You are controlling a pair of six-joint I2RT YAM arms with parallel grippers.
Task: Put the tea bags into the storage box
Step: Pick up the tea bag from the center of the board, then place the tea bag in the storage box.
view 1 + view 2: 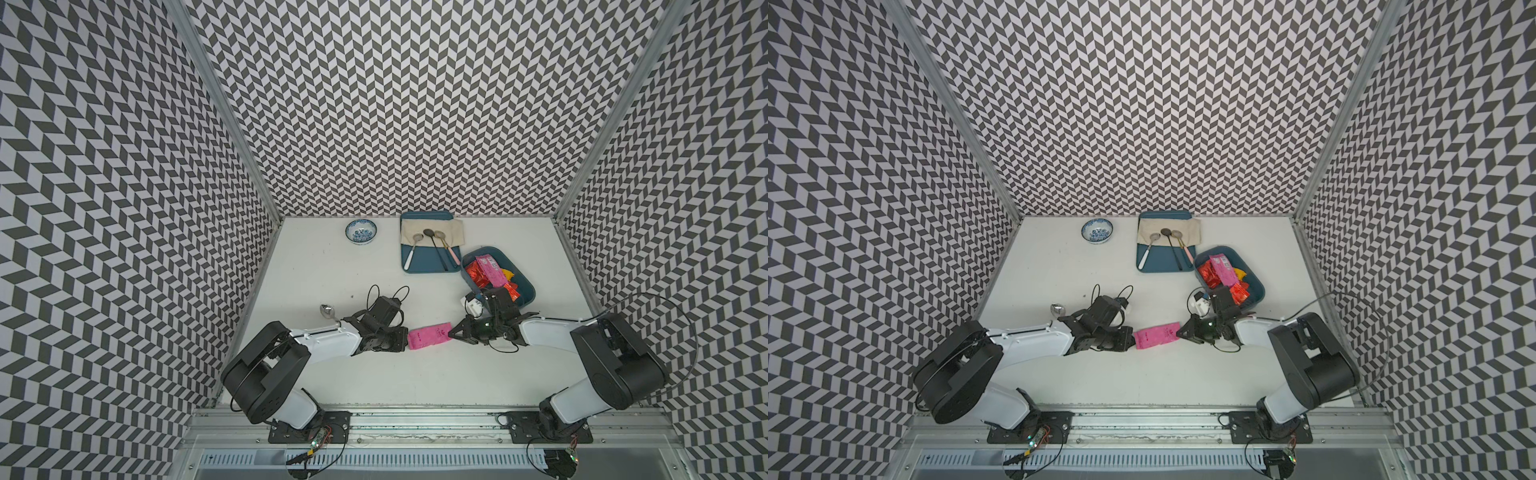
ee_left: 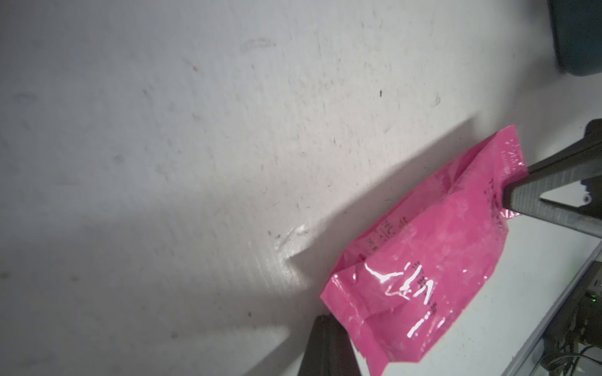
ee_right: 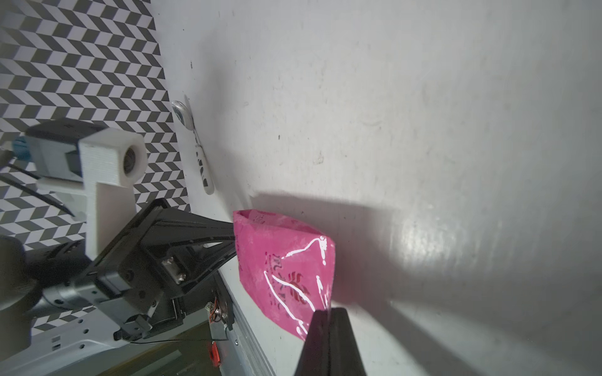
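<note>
The pink tea bag spans lengthwise between the two grippers, with the left gripper pinched tight on one end and the right gripper clamped on the other. The storage box sits just beyond the right gripper, so that side is nearer.

left pincer and right pincer closed, tips facing each other.
</note>
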